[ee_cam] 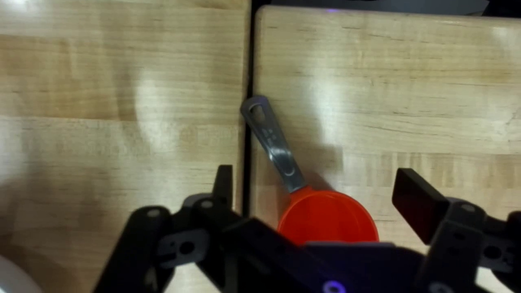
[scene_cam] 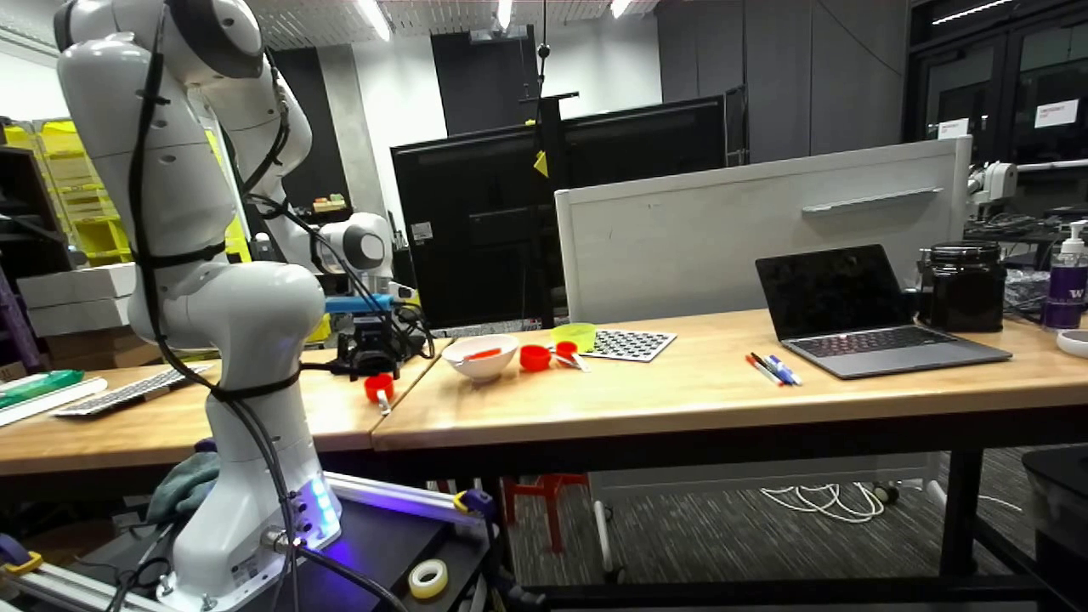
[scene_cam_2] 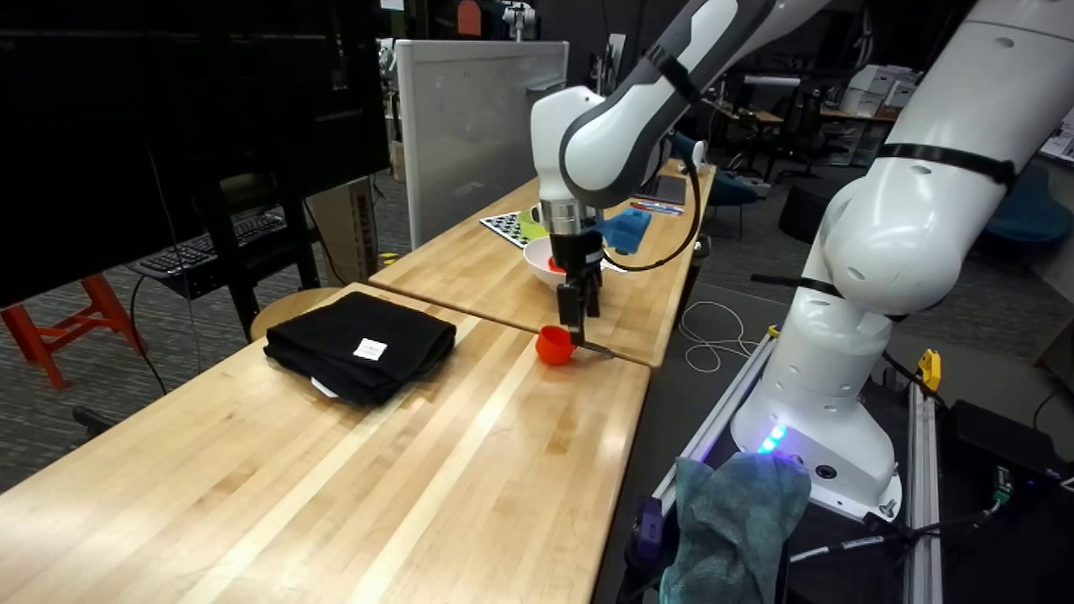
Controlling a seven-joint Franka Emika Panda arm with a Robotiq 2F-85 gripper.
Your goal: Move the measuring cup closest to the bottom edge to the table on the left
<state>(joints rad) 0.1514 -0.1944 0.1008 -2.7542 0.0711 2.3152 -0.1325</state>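
1. Jaws, black and blocky, stand spread wide; in the wrist view a round, bright red plastic measuring cup with a grey metal handle shows between them.
2. The cup rests on a rectangular light wood-topped table, its handle tip over the narrow gap beside a neighbouring wood-topped table.
3. A folded black cloth lies on the cup's table.
4. A round white bowl stands on the neighbouring table, near the gap.
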